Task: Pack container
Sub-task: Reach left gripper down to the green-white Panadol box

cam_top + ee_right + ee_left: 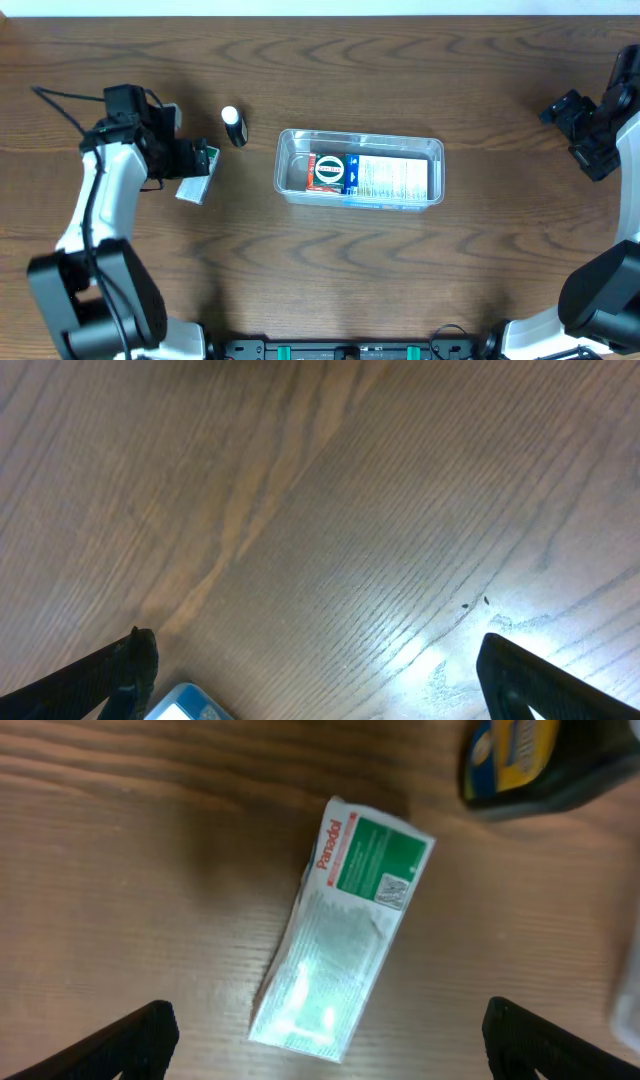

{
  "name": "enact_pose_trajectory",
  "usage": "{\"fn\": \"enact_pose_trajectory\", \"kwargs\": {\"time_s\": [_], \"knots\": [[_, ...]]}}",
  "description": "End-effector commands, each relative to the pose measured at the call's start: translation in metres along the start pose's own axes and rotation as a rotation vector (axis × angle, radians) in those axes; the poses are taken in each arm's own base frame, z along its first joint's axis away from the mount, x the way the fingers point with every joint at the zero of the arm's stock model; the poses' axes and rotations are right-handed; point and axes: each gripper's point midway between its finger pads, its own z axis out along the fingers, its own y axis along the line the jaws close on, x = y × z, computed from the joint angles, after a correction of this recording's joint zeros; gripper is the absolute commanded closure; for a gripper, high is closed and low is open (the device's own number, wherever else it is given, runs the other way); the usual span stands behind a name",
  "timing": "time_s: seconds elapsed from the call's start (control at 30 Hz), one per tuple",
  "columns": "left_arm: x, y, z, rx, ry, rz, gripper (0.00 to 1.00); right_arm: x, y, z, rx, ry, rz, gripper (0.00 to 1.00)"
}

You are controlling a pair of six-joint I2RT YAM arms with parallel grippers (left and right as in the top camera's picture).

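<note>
The clear plastic container (360, 168) sits at the table's middle with a red, blue and white box (368, 175) lying inside. A green and white Panadol box (196, 180) lies on the table left of it, and in the left wrist view (345, 930) it lies between and ahead of the fingers. My left gripper (200, 160) hovers over that box, open and empty (320, 1045). My right gripper (570, 125) is at the far right, open and empty over bare wood (315, 670).
A small dark bottle with a white cap (234, 126) stands above the Panadol box; its dark body with a blue-yellow label shows in the left wrist view (540, 760). A blue-white corner (185, 705) shows at the right wrist view's bottom edge.
</note>
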Motion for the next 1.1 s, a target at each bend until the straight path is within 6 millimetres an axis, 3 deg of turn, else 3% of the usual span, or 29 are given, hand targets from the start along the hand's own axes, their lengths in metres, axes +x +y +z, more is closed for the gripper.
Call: {"fn": "enact_pose_trajectory", "kwargs": {"time_s": [0.0,0.17,0.43,0.73,0.97,1.07], "knots": [[0.003,0.007,0.018,-0.011,0.047,0.065,0.02,-0.003,0.0,-0.002,-0.001,-0.009,-0.008,0.01],[0.012,0.007,0.038,-0.001,0.102,0.061,0.02,-0.003,0.0,-0.002,-0.001,-0.009,-0.009,0.01],[0.001,0.008,0.043,-0.005,0.064,0.11,0.02,-0.003,0.0,-0.002,-0.001,-0.009,-0.008,0.01],[0.018,-0.008,0.073,0.022,0.158,0.208,0.02,-0.003,0.0,-0.002,-0.001,-0.01,-0.008,0.01],[0.018,-0.008,0.076,0.02,0.157,0.212,0.0,-0.003,0.0,-0.002,-0.001,-0.009,-0.009,0.01],[0.018,-0.008,0.075,0.02,0.157,0.211,0.13,-0.003,0.0,-0.002,-0.001,-0.009,-0.009,0.01]]}}
